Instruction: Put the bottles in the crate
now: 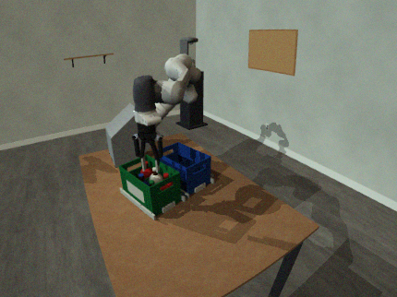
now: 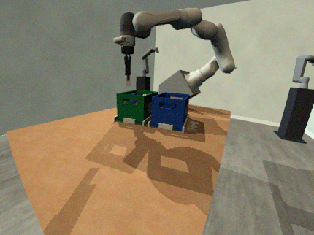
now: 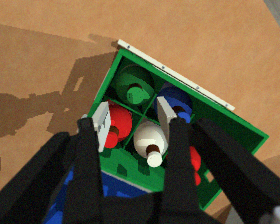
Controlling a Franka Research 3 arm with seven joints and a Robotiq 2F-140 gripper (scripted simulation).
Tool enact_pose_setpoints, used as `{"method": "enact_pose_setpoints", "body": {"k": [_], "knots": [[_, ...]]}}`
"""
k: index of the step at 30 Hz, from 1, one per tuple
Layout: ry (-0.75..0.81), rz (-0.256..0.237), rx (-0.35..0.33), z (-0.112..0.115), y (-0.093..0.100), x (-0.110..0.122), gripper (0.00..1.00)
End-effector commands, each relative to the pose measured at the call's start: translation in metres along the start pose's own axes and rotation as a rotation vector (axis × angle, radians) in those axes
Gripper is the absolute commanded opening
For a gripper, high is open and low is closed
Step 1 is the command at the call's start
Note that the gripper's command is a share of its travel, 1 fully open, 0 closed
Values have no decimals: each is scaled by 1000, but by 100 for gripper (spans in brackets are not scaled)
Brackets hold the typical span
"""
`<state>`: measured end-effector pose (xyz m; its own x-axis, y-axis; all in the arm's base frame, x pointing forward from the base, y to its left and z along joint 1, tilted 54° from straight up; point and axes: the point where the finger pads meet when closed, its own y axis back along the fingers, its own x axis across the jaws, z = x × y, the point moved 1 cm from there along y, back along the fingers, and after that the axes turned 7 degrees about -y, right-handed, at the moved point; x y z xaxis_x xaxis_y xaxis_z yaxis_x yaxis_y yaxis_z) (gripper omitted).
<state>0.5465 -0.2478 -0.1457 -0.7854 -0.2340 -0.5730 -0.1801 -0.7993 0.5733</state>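
Observation:
My gripper [image 1: 150, 166] [image 2: 128, 82] [image 3: 133, 110] is part open and empty, its fingertips above the green crate [image 1: 167, 202] [image 2: 135, 116] [image 3: 125, 163]. The wrist view shows the crate turned at an angle below. In it stand a green bottle [image 3: 132, 80], a blue bottle [image 3: 174, 101], a red bottle [image 3: 121, 121], a white bottle [image 3: 148, 136] and another red bottle [image 3: 195, 158], partly hidden by a finger. The blue crate [image 1: 197, 174] [image 2: 169, 116] [image 3: 120, 186] stands beside it; no bottle shows in it. The pick list [image 2: 193, 126] lies beyond the blue crate, too small to read.
Pale rails [image 1: 138, 204] [image 3: 180, 77] run along the bases of the crates. A grey slanted block [image 1: 121, 136] [image 2: 177, 83] stands at the table's far end. The wooden table [image 1: 185, 256] [image 2: 66, 148] carries shadows of the arm.

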Motion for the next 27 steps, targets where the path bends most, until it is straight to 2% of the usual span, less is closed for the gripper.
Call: {"method": "enact_pose_setpoints", "body": {"k": [1, 27], "knots": [[156, 6, 12, -3, 4, 2, 38], [189, 7, 14, -3, 4, 2, 38]]}}
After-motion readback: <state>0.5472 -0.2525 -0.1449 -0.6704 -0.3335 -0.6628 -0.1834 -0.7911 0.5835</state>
